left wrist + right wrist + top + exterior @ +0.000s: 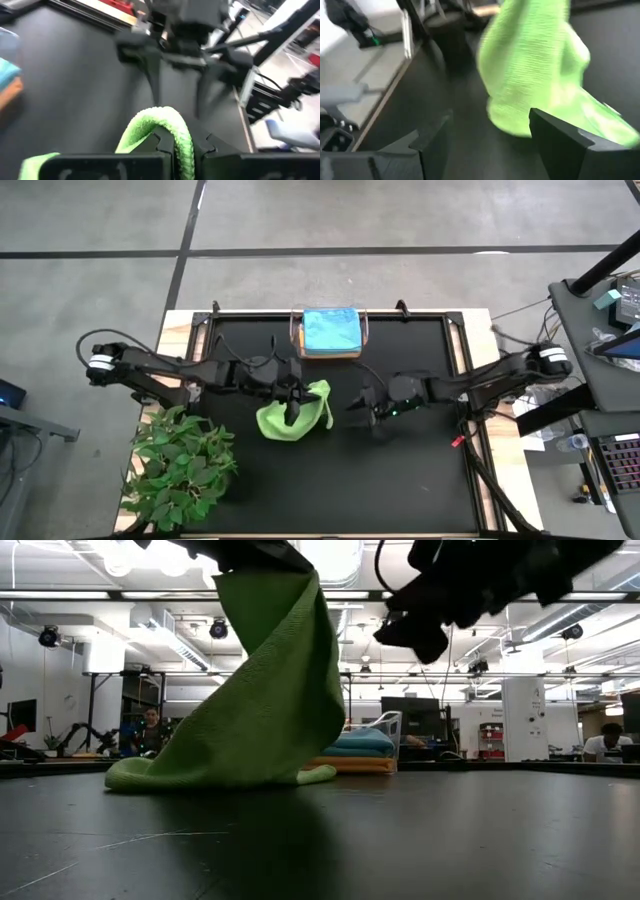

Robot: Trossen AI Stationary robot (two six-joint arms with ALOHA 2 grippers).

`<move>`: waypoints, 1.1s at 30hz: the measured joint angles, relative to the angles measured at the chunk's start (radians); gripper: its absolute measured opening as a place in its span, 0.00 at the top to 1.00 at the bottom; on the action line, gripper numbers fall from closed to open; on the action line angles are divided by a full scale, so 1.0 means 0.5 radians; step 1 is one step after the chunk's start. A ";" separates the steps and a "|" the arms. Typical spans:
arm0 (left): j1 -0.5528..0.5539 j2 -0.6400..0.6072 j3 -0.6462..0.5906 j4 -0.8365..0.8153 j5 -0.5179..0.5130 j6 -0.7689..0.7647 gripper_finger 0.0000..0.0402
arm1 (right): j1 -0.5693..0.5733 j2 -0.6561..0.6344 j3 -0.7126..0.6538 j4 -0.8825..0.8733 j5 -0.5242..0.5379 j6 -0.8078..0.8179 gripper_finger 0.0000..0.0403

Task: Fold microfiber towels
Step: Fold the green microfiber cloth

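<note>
A lime green towel [293,414] hangs from my left gripper [292,408] over the middle of the black table; its lower part [200,772] lies bunched on the table. It also shows in the right wrist view [535,65]. My right gripper [362,406] is open and empty, a little to the towel's right, above the table; its fingers [555,135] point toward the towel. A stack of folded towels, light blue [331,332] on top, lies in the clear bin [300,340] at the far edge; teal and yellow-orange layers [355,762] show in the low view. My left gripper pinches a bunched fold of the lime green towel [181,145] between its two fingers, from above. The fold arches up past the fingers. The towel hangs below the gripper, slack, with its lower end [150,776] on the table.
A leafy green plant [180,465] stands at the table's near left corner. The clear bin stands at the middle of the far edge. Bare black table [400,480] lies near and to the right. People show in the room beyond the table.
</note>
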 joint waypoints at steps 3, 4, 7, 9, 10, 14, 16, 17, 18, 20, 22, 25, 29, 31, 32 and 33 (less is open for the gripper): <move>0.003 0.000 0.001 -0.003 -0.065 0.000 1.00 | 0.105 0.155 -0.102 0.412 0.225 0.014 0.40; 0.004 0.000 0.001 -0.003 -0.073 0.000 1.00 | 0.142 0.205 -0.121 0.523 0.354 -0.019 0.40; 0.004 -0.001 0.001 0.000 -0.103 0.000 1.00 | 0.243 0.380 -0.134 0.792 0.771 -0.066 0.41; 0.004 -0.001 0.001 -0.003 -0.121 -0.005 1.00 | 0.287 0.482 -0.089 0.835 1.024 -0.043 0.42; 0.005 -0.001 0.001 0.002 -0.124 -0.005 1.00 | 0.301 0.520 -0.055 0.832 1.107 -0.037 0.42; 0.005 -0.001 0.006 -0.001 -0.159 -0.006 1.00 | 0.312 0.651 0.100 0.721 1.295 -0.011 0.42; 0.005 -0.001 0.013 0.007 -0.168 -0.006 1.00 | 0.302 0.701 0.183 0.625 1.302 0.027 0.42; 0.007 -0.001 0.014 0.009 -0.169 -0.006 1.00 | 0.294 0.725 0.229 0.585 1.301 0.034 0.42; 0.010 -0.002 0.014 0.007 -0.170 -0.006 1.00 | 0.286 0.743 0.270 0.544 1.300 0.035 0.42; 0.015 -0.002 0.014 0.007 -0.172 -0.007 1.00 | 0.270 0.764 0.349 0.410 1.317 0.076 0.42; 0.017 -0.002 0.014 0.008 -0.172 -0.007 1.00 | 0.263 0.770 0.426 0.229 1.393 0.121 0.43; 0.017 -0.002 0.014 0.006 -0.172 -0.007 1.00 | 0.262 0.763 0.505 -0.075 1.570 0.144 0.46; 0.016 -0.010 0.014 -0.001 -0.171 0.007 1.00 | 0.263 0.762 0.534 -0.286 1.599 0.148 0.58; 0.016 -0.015 0.014 -0.006 -0.171 0.007 1.00 | 0.268 0.754 0.534 -0.308 1.599 0.117 0.68; 0.016 -0.017 0.014 -0.004 -0.171 0.007 1.00 | 0.271 0.744 0.534 -0.311 1.598 0.083 0.74; 0.016 -0.021 0.014 -0.004 -0.171 0.007 1.00 | 0.277 0.732 0.532 -0.314 1.593 0.038 0.81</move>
